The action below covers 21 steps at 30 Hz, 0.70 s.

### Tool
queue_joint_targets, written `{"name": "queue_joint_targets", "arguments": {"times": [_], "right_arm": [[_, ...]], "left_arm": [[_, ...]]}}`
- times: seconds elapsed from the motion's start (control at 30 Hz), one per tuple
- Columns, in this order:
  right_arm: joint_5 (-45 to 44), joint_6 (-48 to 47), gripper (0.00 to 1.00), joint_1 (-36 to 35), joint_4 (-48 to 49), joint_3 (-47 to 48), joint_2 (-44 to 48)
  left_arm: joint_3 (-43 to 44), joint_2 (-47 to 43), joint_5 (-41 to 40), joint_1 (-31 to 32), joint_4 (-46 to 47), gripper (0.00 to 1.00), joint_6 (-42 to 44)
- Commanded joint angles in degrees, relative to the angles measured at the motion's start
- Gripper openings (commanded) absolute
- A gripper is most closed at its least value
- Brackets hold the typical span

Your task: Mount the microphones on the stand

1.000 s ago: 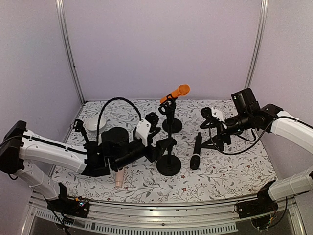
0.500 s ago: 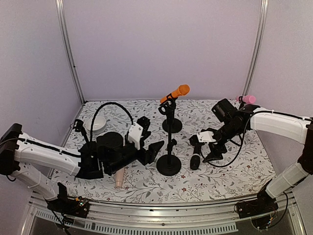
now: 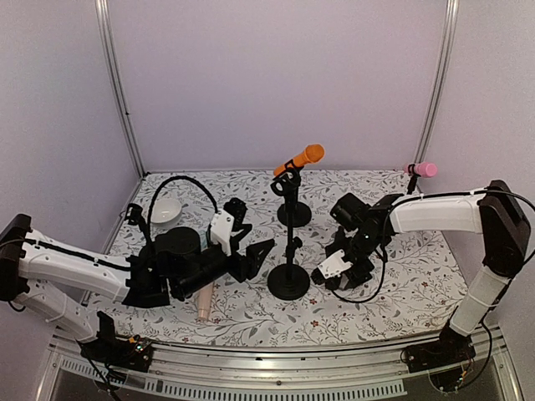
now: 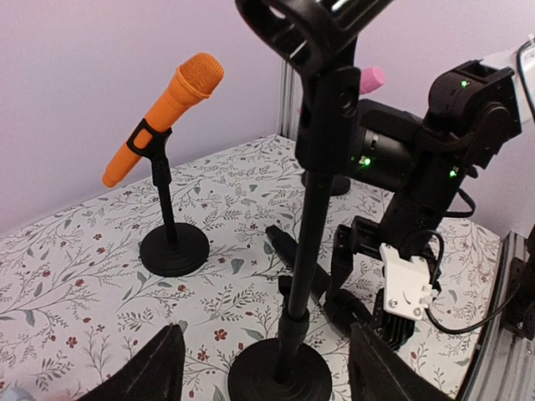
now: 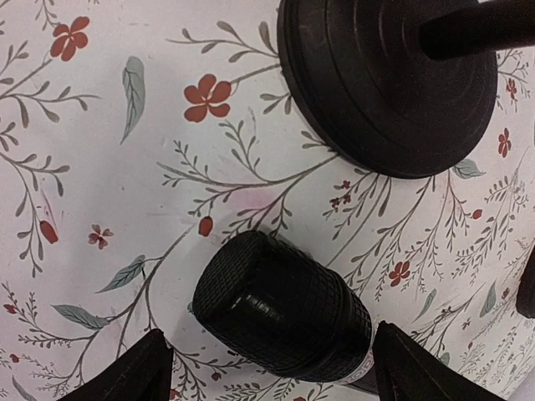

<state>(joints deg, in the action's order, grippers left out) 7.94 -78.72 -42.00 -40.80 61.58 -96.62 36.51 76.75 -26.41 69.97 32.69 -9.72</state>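
The black microphone (image 5: 280,305) lies on the flowered cloth with its mesh head between the tips of my open right gripper (image 5: 276,376), which points down over it (image 3: 333,277); neither fingertip touches it. Just beyond stands the empty stand (image 3: 289,269), whose clip (image 4: 292,21) holds nothing. My left gripper (image 3: 255,238) is open and faces this stand from the left, its fingers (image 4: 159,368) well above the height of the base. The orange microphone (image 3: 299,159) sits clipped in the rear stand. A pink microphone (image 3: 422,169) sits on a stand at the back right. The beige microphone (image 3: 203,302) lies under my left arm.
A white dish (image 3: 165,209) rests at the back left. The rear stand's round base (image 3: 293,215) sits behind the empty stand's base (image 3: 289,286). Purple walls close in the cloth on three sides.
My right arm has swung in from the right and dropped over the black microphone. My left gripper has drawn back a little to the left of the empty stand.
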Motion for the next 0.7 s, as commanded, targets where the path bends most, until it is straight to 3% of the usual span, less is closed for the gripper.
{"name": "queue_joint_targets", "arguments": {"times": [0.0, 0.33, 0.53, 0.67], "right_arm": [[-2.96, -2.62, 0.84, -0.34, 1.3, 3.71, -4.19], [-5.34, -0.98, 0.76, -1.68, 1.62, 4.9, -8.88], [-7.48, -0.47, 0.8, -1.9, -0.94, 3.85, -8.73], [-7.47, 1.44, 0.7, -1.86, -1.29, 4.13, -9.25]], "left_arm": [[-1.3, -1.32, -0.82, 0.66, 2.16, 0.68, -0.56], [-1.8, -2.25, -1.09, 0.61, 2.19, 0.68, -0.61], [-1.88, -3.01, -0.81, 0.67, 1.6, 0.68, -0.83], [-1.81, -3.01, -0.79, 0.69, 1.9, 0.68, -1.32]]}}
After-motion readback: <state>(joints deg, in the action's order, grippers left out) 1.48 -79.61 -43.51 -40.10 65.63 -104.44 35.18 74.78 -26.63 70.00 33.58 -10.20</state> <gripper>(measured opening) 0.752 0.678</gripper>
